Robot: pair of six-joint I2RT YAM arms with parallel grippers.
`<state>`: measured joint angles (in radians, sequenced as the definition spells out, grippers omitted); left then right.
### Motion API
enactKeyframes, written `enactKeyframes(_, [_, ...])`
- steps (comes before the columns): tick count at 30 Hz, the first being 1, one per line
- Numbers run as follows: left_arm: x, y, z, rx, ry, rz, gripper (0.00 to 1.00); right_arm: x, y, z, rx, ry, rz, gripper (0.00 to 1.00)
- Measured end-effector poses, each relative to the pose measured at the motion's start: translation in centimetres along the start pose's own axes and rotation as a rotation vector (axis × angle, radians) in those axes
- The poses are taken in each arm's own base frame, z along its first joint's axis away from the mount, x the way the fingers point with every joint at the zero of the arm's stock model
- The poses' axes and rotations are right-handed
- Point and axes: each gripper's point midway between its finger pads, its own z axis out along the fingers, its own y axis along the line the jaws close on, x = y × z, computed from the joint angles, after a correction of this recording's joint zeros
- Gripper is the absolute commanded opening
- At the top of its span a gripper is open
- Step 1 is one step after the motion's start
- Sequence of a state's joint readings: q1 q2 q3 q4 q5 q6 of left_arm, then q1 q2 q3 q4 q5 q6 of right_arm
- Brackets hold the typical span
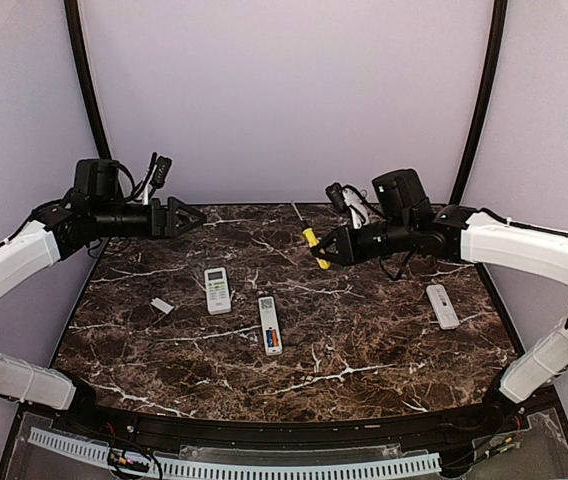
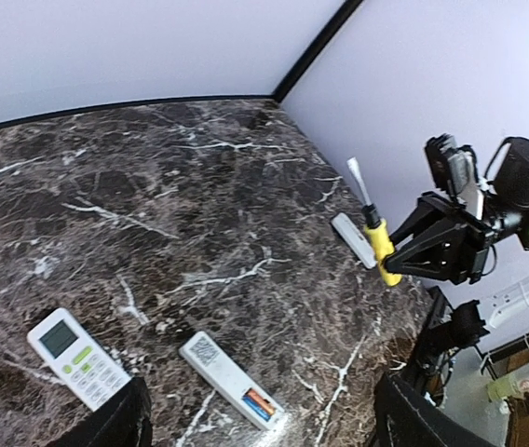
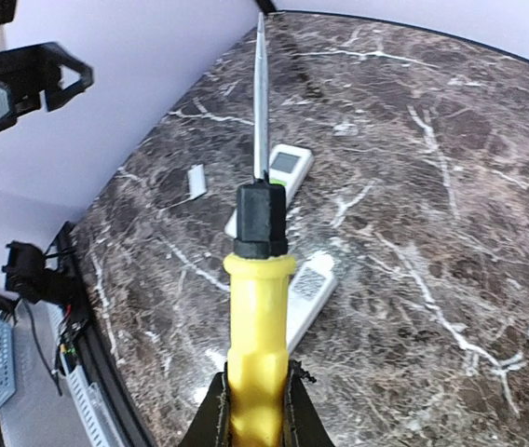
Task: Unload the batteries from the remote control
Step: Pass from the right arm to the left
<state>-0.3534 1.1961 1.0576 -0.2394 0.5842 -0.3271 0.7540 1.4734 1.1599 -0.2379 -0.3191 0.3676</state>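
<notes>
Batteries, small orange and blue cylindrical cells, lie seated in the uncovered bay of the slim white remote control near the middle of the dark marble table. At its 10 o'clock lies a white remote with a screen, at 9 o'clock a small flat white cover, and at 3 o'clock, well apart, a third white remote. The right gripper is clamped on the yellow-handled screwdriver, up in the air at the open remote's 1 o'clock. The left gripper hovers with jaws wide and nothing between them. Handing the screwdriver over to the left gripper looks to be the step in hand. Next, the left gripper must close on the screwdriver and the right one let go.
</notes>
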Motion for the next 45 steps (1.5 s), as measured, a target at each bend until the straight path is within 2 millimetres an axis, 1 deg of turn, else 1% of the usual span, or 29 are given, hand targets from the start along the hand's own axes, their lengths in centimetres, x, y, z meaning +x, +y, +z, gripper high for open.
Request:
enactKeyframes(5, [0.2,-4.3,0.6,0.178,0.01,0.026,0.82,0.8,4.7,-0.2,-0.204,0.058,-0.035,0.0])
enactKeyframes(9, [1.2,-7.3,0.9,0.29,0.044,0.057,0.82,0.6,8.2,-0.7,-0.341,0.082,-0.069,0.0])
enactKeyframes(10, [1.4,-7.9,1.1,0.314,0.054,0.064,0.82,0.6,8.9,-0.8,-0.368,0.088,-0.076,0.0])
enactKeyframes(13, [2.5,-9.0,1.7,0.362,0.097,0.066,0.82,0.6,10.1,-0.8,-0.418,0.107,-0.086,0.0])
enactKeyframes(16, [2.9,-9.6,2.2,0.394,0.126,0.066,0.79,1.2,10.5,-0.5,-0.445,0.135,-0.082,0.0])
enactKeyframes(18, [2.9,-10.2,2.3,0.415,0.136,0.07,0.75,1.6,10.6,-0.2,-0.454,0.151,-0.077,0.0])
enactKeyframes(20, [2.8,-10.6,2.4,0.433,0.14,0.075,0.64,1.8,10.8,0.1,-0.463,0.165,-0.074,0.0])
enactKeyframes(22, [2.8,-11.1,2.5,0.451,0.145,0.079,0.58,1.9,11.1,0.1,-0.475,0.173,-0.076,0.0])
enactKeyframes(28, [3.0,-11.2,3.1,0.461,0.159,0.067,0.52,1.9,12.0,0.0,-0.507,0.182,-0.086,0.0])
enactKeyframes(31, [2.8,-11.2,3.2,0.465,0.151,0.057,0.48,2.1,12.2,-0.1,-0.513,0.188,-0.087,0.0])
enactKeyframes(41, [1.7,-11.9,3.3,0.501,0.116,0.05,0.27,2.5,12.2,0.3,-0.515,0.208,-0.09,0.0])
enactKeyframes(45, [1.8,-11.8,3.5,0.504,0.124,0.037,0.25,2.6,12.3,0.3,-0.518,0.209,-0.094,0.0])
